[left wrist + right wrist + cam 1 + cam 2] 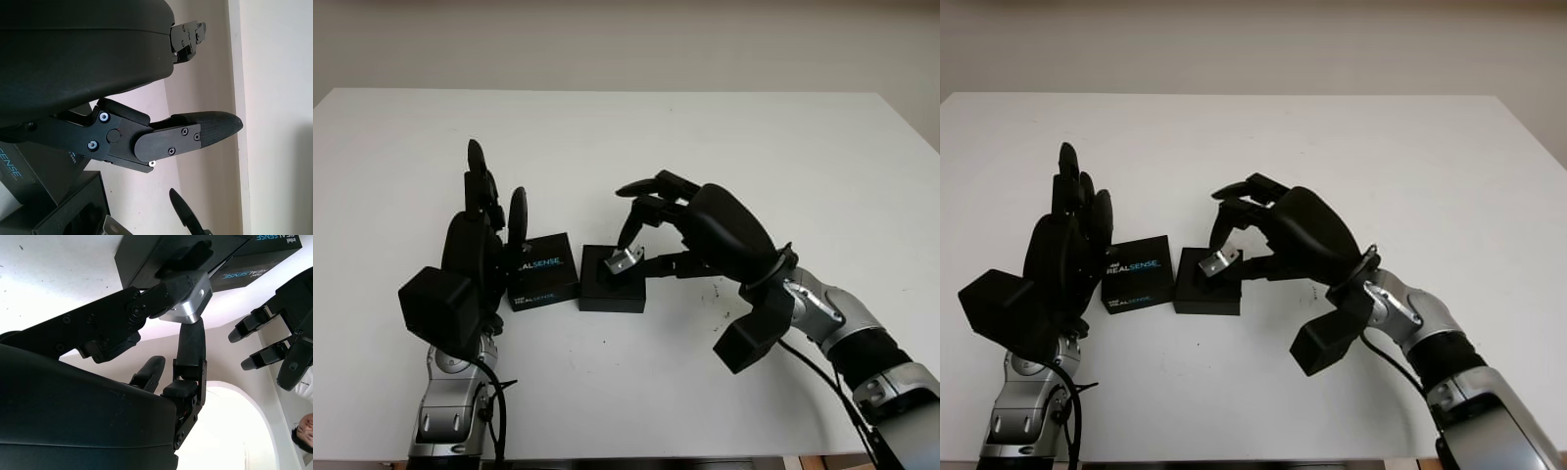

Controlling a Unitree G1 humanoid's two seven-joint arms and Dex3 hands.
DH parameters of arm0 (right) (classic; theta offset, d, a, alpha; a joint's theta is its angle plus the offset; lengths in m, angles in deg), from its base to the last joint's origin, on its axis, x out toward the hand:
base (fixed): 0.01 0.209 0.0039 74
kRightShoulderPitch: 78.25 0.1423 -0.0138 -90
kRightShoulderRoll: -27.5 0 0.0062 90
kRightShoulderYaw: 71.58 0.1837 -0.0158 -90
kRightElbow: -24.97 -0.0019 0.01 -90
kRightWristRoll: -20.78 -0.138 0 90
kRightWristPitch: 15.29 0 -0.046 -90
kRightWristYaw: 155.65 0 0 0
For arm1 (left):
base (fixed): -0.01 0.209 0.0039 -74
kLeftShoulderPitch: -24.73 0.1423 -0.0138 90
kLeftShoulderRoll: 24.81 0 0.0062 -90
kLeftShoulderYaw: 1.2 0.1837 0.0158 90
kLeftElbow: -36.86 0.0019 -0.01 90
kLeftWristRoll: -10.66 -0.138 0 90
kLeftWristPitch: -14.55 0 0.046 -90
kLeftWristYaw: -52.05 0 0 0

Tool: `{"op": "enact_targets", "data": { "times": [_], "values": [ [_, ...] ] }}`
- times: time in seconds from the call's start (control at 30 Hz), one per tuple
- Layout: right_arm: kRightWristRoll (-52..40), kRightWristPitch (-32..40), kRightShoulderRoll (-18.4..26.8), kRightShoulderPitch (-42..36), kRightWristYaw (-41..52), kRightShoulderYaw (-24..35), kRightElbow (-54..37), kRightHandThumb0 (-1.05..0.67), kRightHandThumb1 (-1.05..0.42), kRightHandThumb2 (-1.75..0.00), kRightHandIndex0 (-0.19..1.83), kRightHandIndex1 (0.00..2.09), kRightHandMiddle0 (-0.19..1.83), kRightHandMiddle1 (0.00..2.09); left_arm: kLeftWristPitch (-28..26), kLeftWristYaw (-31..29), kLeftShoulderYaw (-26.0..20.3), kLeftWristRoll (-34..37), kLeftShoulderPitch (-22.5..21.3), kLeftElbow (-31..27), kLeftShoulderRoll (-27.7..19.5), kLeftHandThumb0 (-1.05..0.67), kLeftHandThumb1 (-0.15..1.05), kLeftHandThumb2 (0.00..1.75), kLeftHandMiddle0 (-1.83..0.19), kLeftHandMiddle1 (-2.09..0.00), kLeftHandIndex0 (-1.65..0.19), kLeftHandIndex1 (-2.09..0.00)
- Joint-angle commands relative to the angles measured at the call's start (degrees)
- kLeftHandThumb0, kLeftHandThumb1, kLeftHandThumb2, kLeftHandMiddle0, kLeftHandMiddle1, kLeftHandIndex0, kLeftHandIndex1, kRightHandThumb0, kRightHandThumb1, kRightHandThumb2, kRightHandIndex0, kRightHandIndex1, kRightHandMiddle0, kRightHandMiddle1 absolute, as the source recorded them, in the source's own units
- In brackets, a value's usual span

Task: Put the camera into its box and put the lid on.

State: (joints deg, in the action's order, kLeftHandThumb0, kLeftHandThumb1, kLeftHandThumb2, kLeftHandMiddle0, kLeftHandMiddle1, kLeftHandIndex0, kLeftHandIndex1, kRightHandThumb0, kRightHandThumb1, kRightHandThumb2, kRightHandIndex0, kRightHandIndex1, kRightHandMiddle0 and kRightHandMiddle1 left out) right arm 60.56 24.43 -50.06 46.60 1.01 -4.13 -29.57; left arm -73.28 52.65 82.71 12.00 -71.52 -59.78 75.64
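Observation:
A small silver camera [621,260] is pinched in my right hand [641,245], tilted, just above the open black box [612,290] in the middle of the table. The right wrist view has the same camera [191,298] between my fingers [191,340], with the box [161,254] under it. The black lid [543,270], printed REALSENSE, lies flat to the left of the box, almost touching it. My left hand [489,215] stands upright and open, just left of the lid.
The white table [783,157] stretches wide behind and to the right of the box. Its front edge [636,456] runs close to both arms. A face shows in a corner of the right wrist view.

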Motion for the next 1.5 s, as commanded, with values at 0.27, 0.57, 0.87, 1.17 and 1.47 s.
{"op": "enact_targets", "data": {
  "times": [0.27, 0.57, 0.87, 1.17, 1.47],
  "values": [
    [6.3, -1.5, -1.2, 1.1, -6.7, -0.1, 3.0, -0.32, -0.88, -0.05, 0.26, 0.80, 0.52, 1.41, 0.2, 0.3, 0.0, -0.3, 0.1, -0.7, 0.2, -0.71, 1.05, 0.58, 0.19, 0.00, 0.19, 0.00],
    [11.5, -1.4, -2.5, 2.8, -13.8, -2.4, 5.8, -0.33, -0.87, -0.05, 0.20, 0.93, 0.52, 1.41, 0.2, 0.0, -0.1, -0.1, 0.0, -0.6, 0.0, -0.71, 1.05, 0.58, 0.19, 0.00, 0.19, 0.00],
    [13.6, -1.2, -2.7, 4.1, -17.8, -4.1, 7.5, -0.33, -0.87, -0.05, 0.18, 0.97, 0.52, 1.40, 0.2, 0.2, 0.0, -0.3, 0.0, -0.4, 0.1, -0.72, 1.05, 0.58, 0.19, 0.00, 0.19, 0.00],
    [13.9, -1.4, -2.9, 4.9, -20.1, -4.7, 8.1, -0.33, -0.88, -0.06, 0.16, 1.00, 0.52, 1.43, 0.7, -0.1, -0.1, -0.1, -0.2, 0.2, 0.0, -0.72, 1.05, 0.58, 0.19, 0.00, 0.19, 0.00],
    [13.9, -0.9, -3.0, 5.2, -20.3, -5.3, 8.5, -0.34, -0.88, -0.05, 0.15, 1.01, 0.51, 1.43, 0.7, 0.1, 0.0, -0.4, -0.2, 0.3, 0.0, -0.72, 1.05, 0.58, 0.19, 0.00, 0.19, 0.00]
  ]
}}
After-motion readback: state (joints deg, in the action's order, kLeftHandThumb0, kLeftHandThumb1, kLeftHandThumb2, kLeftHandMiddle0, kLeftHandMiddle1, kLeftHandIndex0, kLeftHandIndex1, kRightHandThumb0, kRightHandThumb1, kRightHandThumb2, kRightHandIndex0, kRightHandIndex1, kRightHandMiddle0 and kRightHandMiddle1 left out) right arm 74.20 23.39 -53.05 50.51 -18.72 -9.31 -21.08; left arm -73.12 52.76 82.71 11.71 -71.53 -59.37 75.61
